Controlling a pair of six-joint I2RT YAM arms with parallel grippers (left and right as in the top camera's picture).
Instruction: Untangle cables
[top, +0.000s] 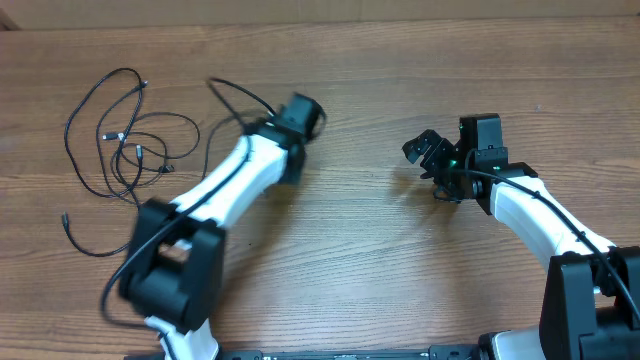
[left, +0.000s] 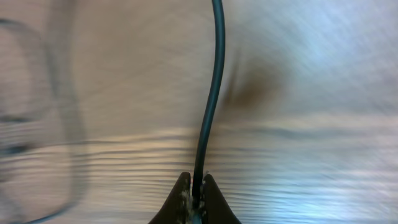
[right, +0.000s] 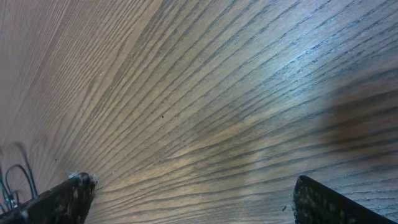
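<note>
Cables (top: 133, 150) sprawl in loose loops on the bench (top: 360, 260), far left side; left fingers (left: 177, 202) are pinched shut on one black cord (left: 214, 74), right fingers (right: 62, 199) spread wide above the wood.

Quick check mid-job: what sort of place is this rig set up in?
Probably a robotics lab or test bench: a wood-grain table, a left arm and right arm working it, and loose thin cables.

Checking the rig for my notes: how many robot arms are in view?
2. The left arm reaches up from bottom left, with the left gripper shut on a cable. The right arm comes from bottom right, with the right gripper open above the table. None seems hidden.
</note>
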